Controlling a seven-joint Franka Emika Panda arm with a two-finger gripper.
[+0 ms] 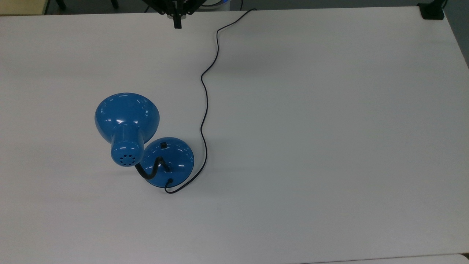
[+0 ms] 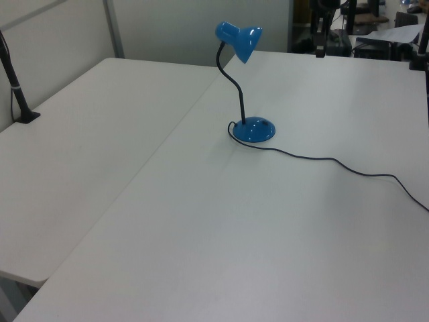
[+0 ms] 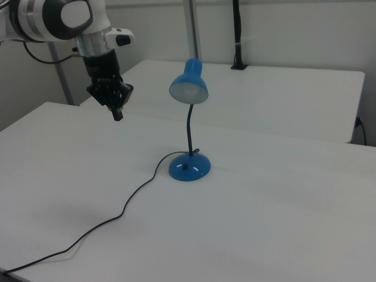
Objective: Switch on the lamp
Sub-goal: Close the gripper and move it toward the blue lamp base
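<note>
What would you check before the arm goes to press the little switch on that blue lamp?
1. Gripper fingers together for poking: ok, shut in the top view.
2. Switch on the lamp base uncovered: ok.
3. Lamp shade clear of the switch from above: ok, it hangs beside it.
4. Cord out of the way: ok, it runs along the top view's right of the base.
5. Lamp already lit: cannot tell.
6. Gripper near the switch: not ok, it is by the table edge.
</note>
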